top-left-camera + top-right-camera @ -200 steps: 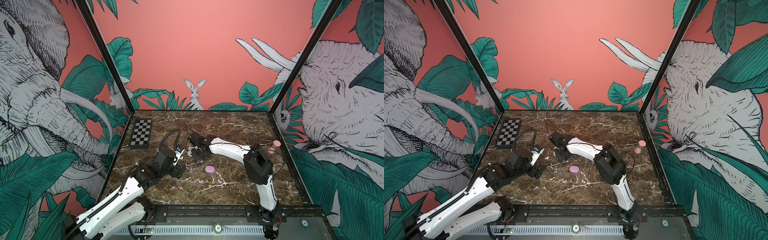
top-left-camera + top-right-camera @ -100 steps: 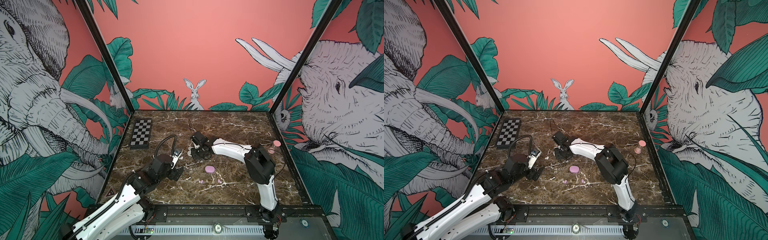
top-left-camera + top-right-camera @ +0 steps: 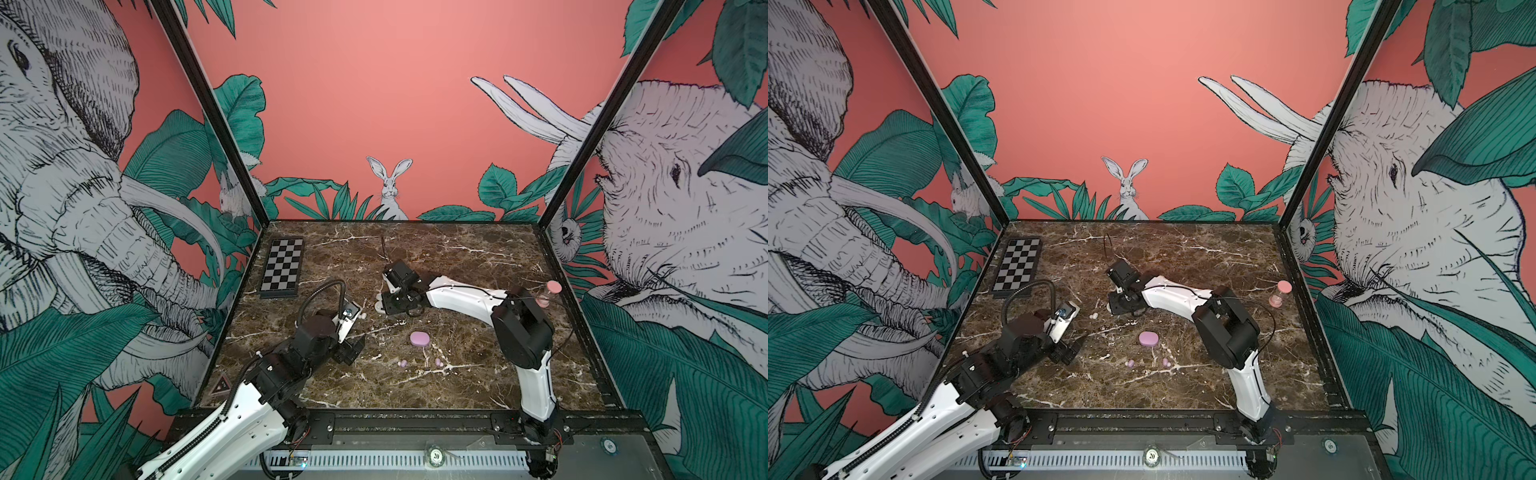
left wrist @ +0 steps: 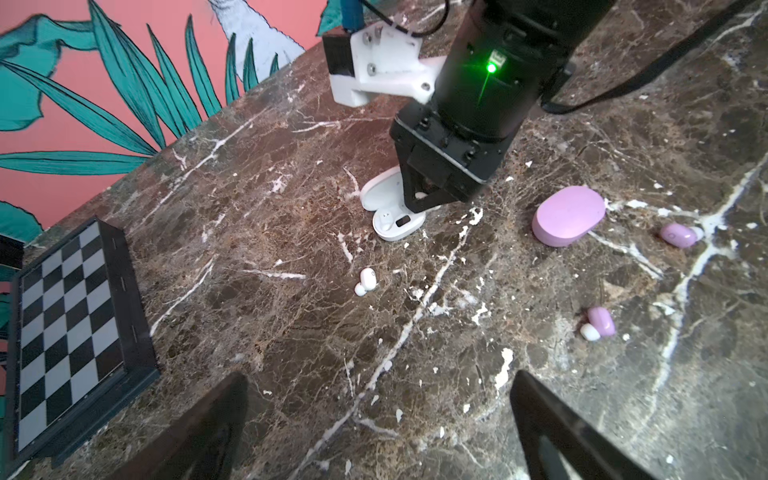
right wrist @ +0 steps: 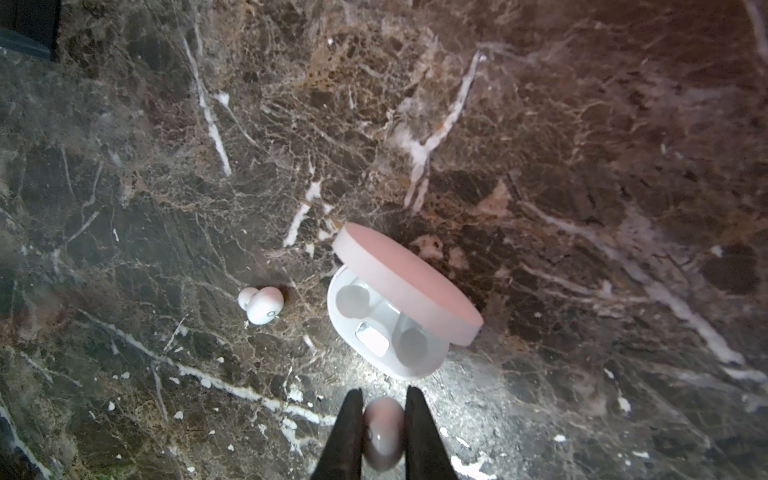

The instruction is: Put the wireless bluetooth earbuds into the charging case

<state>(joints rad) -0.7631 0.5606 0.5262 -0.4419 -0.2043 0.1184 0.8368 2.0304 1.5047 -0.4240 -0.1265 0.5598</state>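
Right jaws pinch a white earbud (image 5: 383,432); front disc (image 3: 436,456) reads "20".

The left arm (image 3: 232,419) has long white shells with a row of small dark holes, and round black joints. A black cable (image 3: 328,282) makes a loop over to a small white camera box (image 3: 347,322). The right arm (image 3: 457,297) is white too, with one big black boxy joint (image 3: 521,332). Its black wrist has a green light (image 4: 491,67), a dark wire (image 4: 648,68) and a white bracket (image 4: 382,62) with what look like tiny screws. The right gripper (image 5: 383,390) has two thin, black, pointed fingers (image 5: 347,432).
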